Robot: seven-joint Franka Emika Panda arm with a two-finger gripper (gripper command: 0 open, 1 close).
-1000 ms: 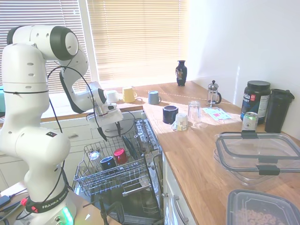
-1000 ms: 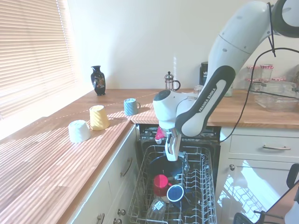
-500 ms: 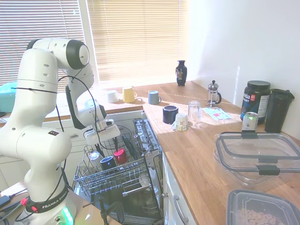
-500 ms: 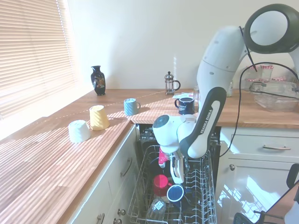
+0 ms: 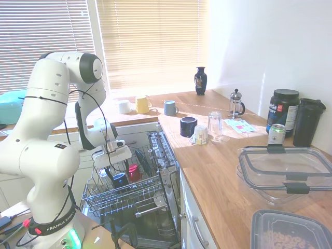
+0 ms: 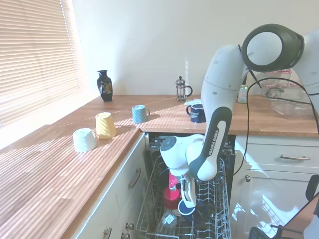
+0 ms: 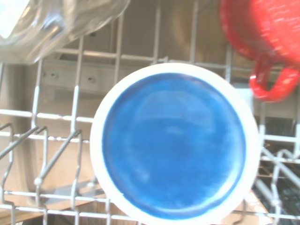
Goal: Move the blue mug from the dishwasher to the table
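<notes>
Wrist view shows the blue mug (image 7: 174, 143), seen end-on and upturned: a round glossy blue base ringed by an unglazed white rim, resting on the grey wire rack (image 7: 42, 154) of the dishwasher (image 5: 155, 218). Just beside it sits a red mug (image 7: 265, 40) with its handle turned toward the blue one, and a clear glass (image 7: 56, 21) lies at the other side. In the first exterior view the blue mug (image 5: 119, 179) shows dark navy in the pulled-out rack (image 5: 124, 194), with the gripper (image 5: 110, 171) low over it; whether the fingers are apart or closed cannot be told, since the hand and the wires hide them. The second exterior view has the gripper (image 6: 186, 196) right at the mug (image 6: 187, 209), the red mug (image 6: 172, 195) next to it. The table (image 5: 218, 166) is a light-brown wooden countertop with visible grain, running under sunlit window blinds (image 5: 150, 41) and along a white wall. On it stand another navy mug (image 5: 188, 126), a slate-blue mug (image 5: 169, 108), a yellow mug (image 5: 142, 104), a white cup (image 5: 123, 107), a dark vase (image 5: 201, 81), a French press (image 5: 236, 104), a drinking glass (image 5: 215, 124), a black tub (image 5: 283, 112), a can (image 5: 276, 134) and clear plastic containers (image 5: 285, 174).
</notes>
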